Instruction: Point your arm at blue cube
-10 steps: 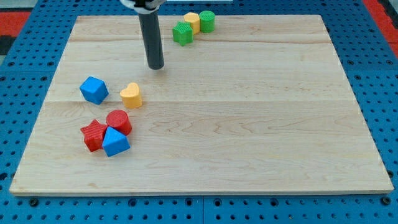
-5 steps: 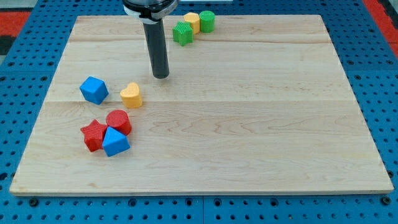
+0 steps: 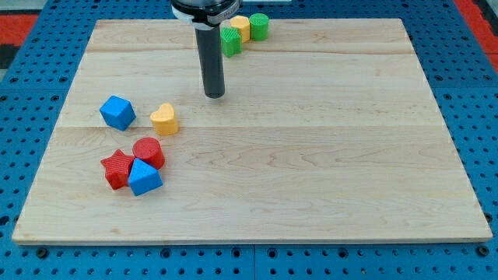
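Note:
The blue cube (image 3: 117, 112) sits at the view's left on the wooden board (image 3: 311, 155). My tip (image 3: 215, 95) is well to the cube's right and slightly above it in the view, touching no block. A yellow heart block (image 3: 164, 118) lies between the cube and my tip, just to the cube's right.
A red star block (image 3: 117, 169), a red cylinder (image 3: 148, 152) and a second blue block (image 3: 144, 177) cluster below the cube. A green star-like block (image 3: 230, 40), a yellow block (image 3: 240, 28) and a green cylinder (image 3: 259, 26) sit at the view's top, behind the rod.
My tip has moved to the view's right and slightly down, away from the blue cube. No block has moved.

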Controlling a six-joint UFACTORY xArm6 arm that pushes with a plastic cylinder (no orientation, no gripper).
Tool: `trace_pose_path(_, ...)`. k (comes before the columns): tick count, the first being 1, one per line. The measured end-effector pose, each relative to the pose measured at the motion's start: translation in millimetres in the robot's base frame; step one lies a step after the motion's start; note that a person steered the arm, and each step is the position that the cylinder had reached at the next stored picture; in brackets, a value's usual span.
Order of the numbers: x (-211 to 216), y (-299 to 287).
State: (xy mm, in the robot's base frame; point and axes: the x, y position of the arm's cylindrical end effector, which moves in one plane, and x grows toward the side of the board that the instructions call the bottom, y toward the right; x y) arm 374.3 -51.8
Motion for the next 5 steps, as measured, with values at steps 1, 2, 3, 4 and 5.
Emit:
trace_pose_path(1,5,10)
trace_pose_path(2,12,29)
trace_pose_path(3,15,47)
trace_pose_path(4,14,45)
trace_pose_path(5,11,4)
